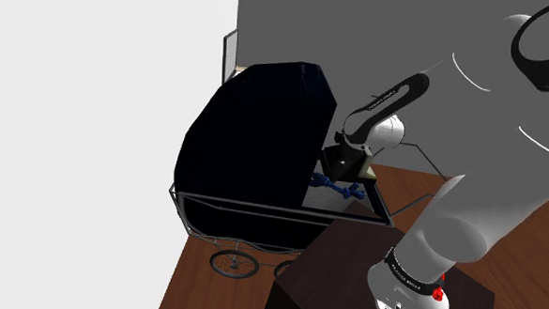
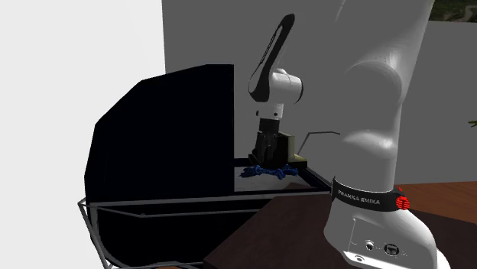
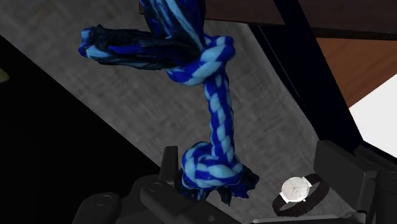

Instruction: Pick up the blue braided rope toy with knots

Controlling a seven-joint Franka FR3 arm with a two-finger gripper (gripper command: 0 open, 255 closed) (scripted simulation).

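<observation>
We see a dark navy pram [image 1: 254, 143] with a raised hood at the centre of the frame, its spoked wheels [image 1: 232, 263] at lower centre on a wooden floor [image 1: 191, 285]. From a dark stand [image 1: 334, 273] at lower right, a white arm [image 1: 488, 184] reaches left. Its black gripper [image 1: 343, 170] hangs right over a blue rope toy [image 1: 339, 188] in the pram's open bed.

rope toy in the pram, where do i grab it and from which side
Take the rope toy by the straight braid between its two knots: it is thinner than they are, and they would likely stop slipping. Come from straight above, gripper set across the braid: it lies flat on the grey lining, and the hood would likely block a sideways reach.
</observation>
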